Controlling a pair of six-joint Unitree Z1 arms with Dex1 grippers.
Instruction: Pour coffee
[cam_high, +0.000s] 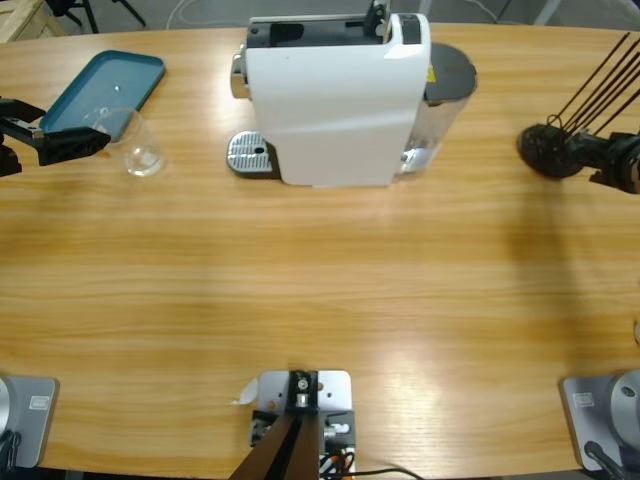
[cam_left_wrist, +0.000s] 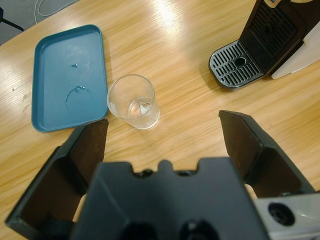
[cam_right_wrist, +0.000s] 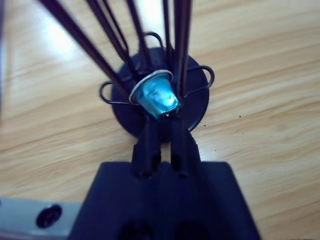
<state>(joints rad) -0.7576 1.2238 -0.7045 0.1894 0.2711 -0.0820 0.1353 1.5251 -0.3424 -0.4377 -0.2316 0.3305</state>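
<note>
Left end effector (cam_left_wrist: 162, 135): spread, empty, just short of glass tumbler (cam_left_wrist: 133, 101).
Right end effector (cam_right_wrist: 161, 117): pinching blue coffee capsule (cam_right_wrist: 156, 96) at capsule rack (cam_high: 552, 150).
Tumbler: left of coffee machine (cam_high: 335, 95) (off its drip tray (cam_high: 250, 153)).
Progress: early; loading, brewing remain.

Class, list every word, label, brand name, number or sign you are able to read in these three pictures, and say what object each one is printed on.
No text can be read in any view.
The coffee machine carries a small yellow sticker near its dark lid: too small to read.
The teal tray, the glass and the blue capsule show no lettering.
</note>
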